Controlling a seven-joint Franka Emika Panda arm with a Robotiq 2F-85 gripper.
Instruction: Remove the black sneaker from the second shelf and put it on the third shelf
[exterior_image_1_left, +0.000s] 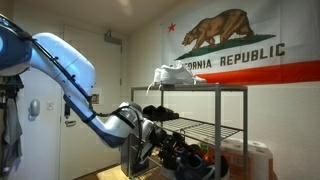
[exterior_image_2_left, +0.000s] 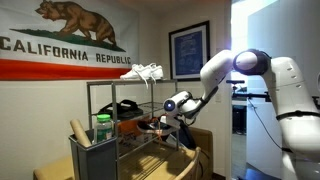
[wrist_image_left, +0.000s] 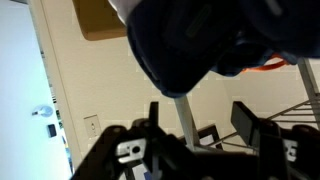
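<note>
At the left of an exterior view, the white and blue robot arm (exterior_image_1_left: 60, 65) reaches rightward to the tool (exterior_image_1_left: 150, 128). The tool sits at the front edge of the shoe rack (exterior_image_1_left: 200, 89), a grey metal frame with wire-grid tiers, roughly level with the second shelf (exterior_image_1_left: 215, 127).

In the wrist view the tool's fingers (wrist_image_left: 155, 115) stand well apart. The black sneaker (wrist_image_left: 190, 45), a chunky dark rounded shape, is blurred and very close, and fills the space just beyond them. The fingers are opening to release it, so they do not pinch any part of it. In an exterior view the tool hangs between the second shelf and the third shelf (exterior_image_2_left: 145, 158). I judge the sneaker to be off its tier and already set down.

- **Dropping:** The release is the main risk. A bulky shoe resting only on an edge could twist or slip off and fall to the floor.
- **Snagging:** A thin grey upright post (wrist_image_left: 184, 118) lies straight ahead between the fingers. Pushing inward on this line could jam the tool or the thick sole against it.
- **Crowding:** Further right, the lower tier already carries a cluster of dark shoes (exterior_image_1_left: 185, 150). The sneaker could tip onto them or shove one off the wire.
- **Knock-on:** A hard bump against the frame might also shake the white sneaker (exterior_image_1_left: 165, 72) perched on the top tier.
</note>
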